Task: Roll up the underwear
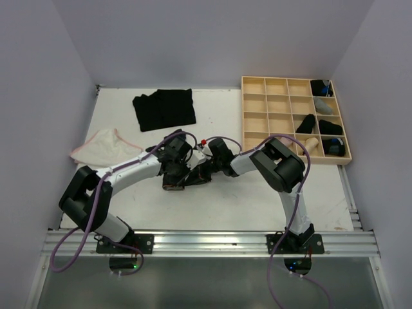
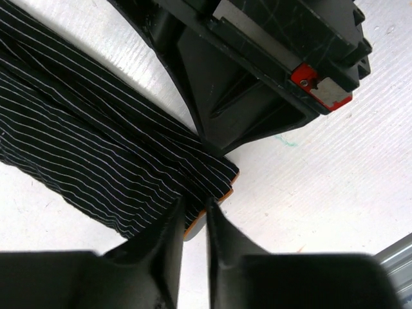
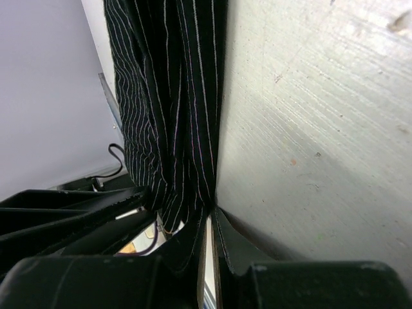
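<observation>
On the desk (image 1: 244, 199), between the arms: pinstriped brief (image 2: 96, 154), gathered into a long band and lying flat.
Left hand (image 2: 194, 222): clenched on the band's orange-trimmed end.
Right hand (image 3: 211, 225): clenched on the same end, just beside the left hand.
Done: several dark rolls (image 1: 330, 127) sit in the right-hand compartments of the wooden grid tray (image 1: 267, 103).
Left to do: this brief looks barely rolled. A black pile (image 1: 164, 108) and a whitish pink-edged brief (image 1: 103, 147) lie unrolled farther back.
</observation>
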`<act>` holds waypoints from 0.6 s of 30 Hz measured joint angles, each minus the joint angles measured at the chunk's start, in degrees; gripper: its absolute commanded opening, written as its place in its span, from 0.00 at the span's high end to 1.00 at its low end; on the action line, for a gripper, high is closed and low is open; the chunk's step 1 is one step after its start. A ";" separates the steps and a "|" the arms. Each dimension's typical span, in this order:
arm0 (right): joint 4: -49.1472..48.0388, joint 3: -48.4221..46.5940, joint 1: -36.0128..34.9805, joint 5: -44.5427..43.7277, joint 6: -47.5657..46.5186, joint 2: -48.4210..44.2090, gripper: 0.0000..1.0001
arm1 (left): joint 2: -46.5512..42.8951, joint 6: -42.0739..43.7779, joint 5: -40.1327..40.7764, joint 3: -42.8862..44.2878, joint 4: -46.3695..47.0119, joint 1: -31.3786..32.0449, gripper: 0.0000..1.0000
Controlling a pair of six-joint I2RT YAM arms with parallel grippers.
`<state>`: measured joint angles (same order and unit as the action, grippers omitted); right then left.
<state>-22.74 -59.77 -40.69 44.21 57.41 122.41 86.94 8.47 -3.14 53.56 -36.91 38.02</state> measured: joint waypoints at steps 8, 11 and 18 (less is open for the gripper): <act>-0.02 0.00 0.00 0.24 0.00 0.04 0.88 | 0.31 0.26 -0.63 0.11 -0.04 0.00 1.00; -0.20 0.00 0.00 0.37 0.02 0.11 0.88 | 0.28 0.28 -1.25 0.46 -0.02 0.00 1.00; -0.42 0.00 0.00 0.37 0.04 0.13 0.88 | -0.57 0.59 -4.04 0.85 0.07 0.00 1.00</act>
<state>-23.16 -59.77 -40.69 44.58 57.45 122.54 86.37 9.06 -7.18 54.41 -36.84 38.02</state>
